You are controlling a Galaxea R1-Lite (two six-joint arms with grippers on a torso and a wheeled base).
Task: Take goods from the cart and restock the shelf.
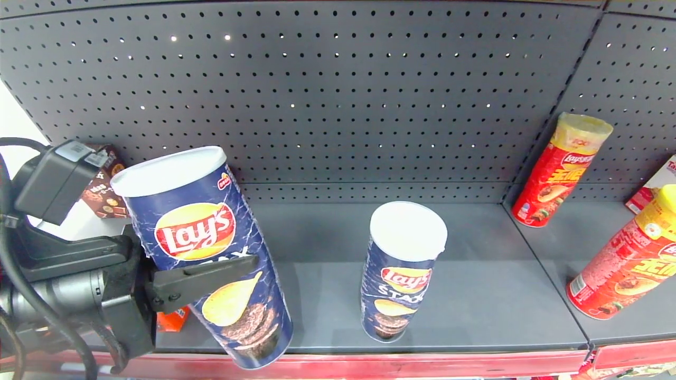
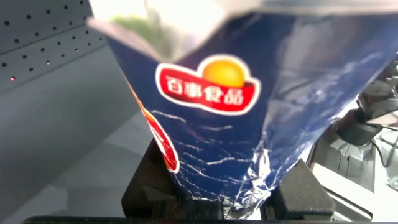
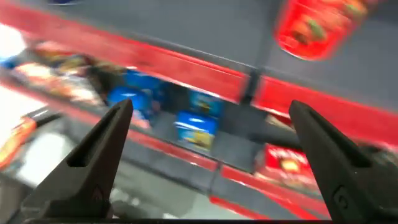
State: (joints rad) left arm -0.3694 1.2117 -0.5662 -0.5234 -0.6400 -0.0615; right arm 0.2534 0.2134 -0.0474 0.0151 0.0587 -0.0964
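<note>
1. One blue chip tube is standing on the grey shelf [image 1: 475,295]; another is held in the air. The standing canister [image 1: 401,272] is sitting upright near the front edge, mid-shelf, while the held canister [image 1: 203,248] is hanging tilted over the front-left edge.
2. The left gripper [image 2: 227,198] jaws are clamping the held canister around mid-body. The right gripper [image 3: 211,162] jaws are gaping wide, carrying nothing.
3. The tube is likely light, stiff paperboard under a glossy, slippery wrap with a white plastic lid. Foil is creasing beside the jaws, so a gentle mid-body squeeze is looking safest.
4. A back red canister [image 1: 560,169] and a front red canister [image 1: 628,264] are flanking the right end, before the perforated metal panel [image 1: 338,105].
</note>
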